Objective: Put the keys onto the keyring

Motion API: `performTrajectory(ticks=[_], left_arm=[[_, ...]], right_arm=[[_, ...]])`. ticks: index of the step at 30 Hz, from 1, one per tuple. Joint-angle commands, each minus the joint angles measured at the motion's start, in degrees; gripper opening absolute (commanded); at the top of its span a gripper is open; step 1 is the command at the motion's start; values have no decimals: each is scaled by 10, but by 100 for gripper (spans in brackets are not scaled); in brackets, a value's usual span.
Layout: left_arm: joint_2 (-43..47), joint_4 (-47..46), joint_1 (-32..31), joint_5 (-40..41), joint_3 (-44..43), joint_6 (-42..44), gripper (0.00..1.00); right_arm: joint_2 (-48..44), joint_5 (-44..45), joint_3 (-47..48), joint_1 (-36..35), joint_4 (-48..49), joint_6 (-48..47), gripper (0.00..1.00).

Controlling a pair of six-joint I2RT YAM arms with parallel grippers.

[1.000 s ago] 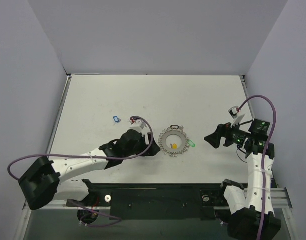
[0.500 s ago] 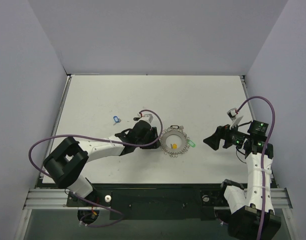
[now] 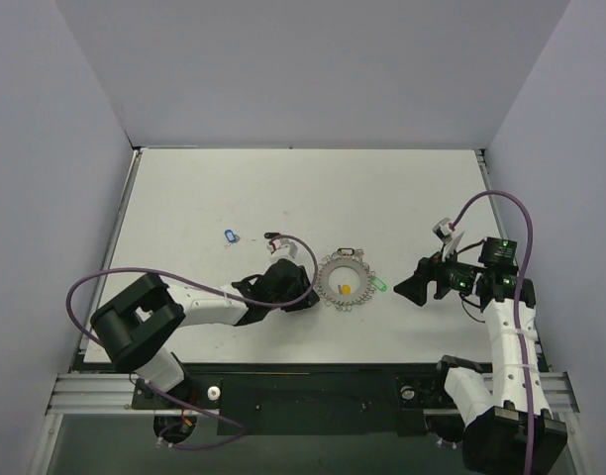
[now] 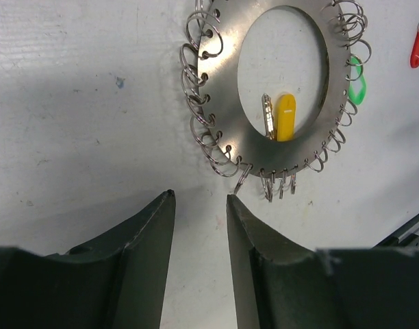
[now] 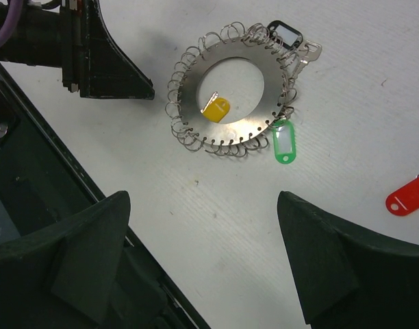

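Sitting just beside the large flat silver-grey metal keyring (image 4: pixel 222 89), the left gripper (image 4: pixel 200 199) is seen with jaws barely parted and nothing held. The right gripper (image 5: pixel 204 205) is spread wide, empty. A yellow-headed key (image 4: pixel 285 116) is found inside the ring's hole. A red plastic tag (image 5: pixel 408 195) gets cut off at the frame edge, and a tiny blue tag (image 3: pixel 232 236) can hardly be made out. Everything's laid on a white table (image 3: pixel 184 188), boxed in by pale lilac walls (image 3: pixel 313 69).

Keyring (image 4: pixel 223 89) on table (image 4: pixel 93 103), yellow key (image 4: pixel 286 118) inside, fingers (image 4: pixel 144 253) slightly apart

Keyring (image 4: pixel 222 103) flat; yellow key (image 4: pixel 286 118) in centre (green tag (image 5: pixel 284 144) at rim).
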State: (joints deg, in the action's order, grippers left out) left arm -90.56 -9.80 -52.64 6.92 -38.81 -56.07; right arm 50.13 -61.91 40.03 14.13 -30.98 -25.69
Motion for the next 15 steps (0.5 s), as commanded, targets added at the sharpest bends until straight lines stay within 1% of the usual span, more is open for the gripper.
performTrajectory(ticks=[1,4,5,7,9,11,12,15], left_arm=[[1,-100,-4,5,26,-33,46],[0,-137,-4,-27,38,-40,45],[-2,-178,-2,-34,51,-45,45],[-12,-225,0,-52,63,-62,45],[-26,-247,1,-66,62,-66,45],[-38,-250,1,-69,54,-63,45],[-42,-250,1,-87,52,-63,45],[-46,-241,0,-86,51,-59,45]], right_arm=[[6,-12,4,-14,-13,-25,83],[8,-8,3,-16,-12,-26,83],[9,-8,3,-17,-13,-26,83],[9,-8,3,-17,-13,-26,83],[10,-8,2,-17,-13,-28,83],[10,-8,1,-17,-12,-27,83],[11,-8,1,-17,-13,-27,83],[11,-8,0,-17,-13,-29,83]])
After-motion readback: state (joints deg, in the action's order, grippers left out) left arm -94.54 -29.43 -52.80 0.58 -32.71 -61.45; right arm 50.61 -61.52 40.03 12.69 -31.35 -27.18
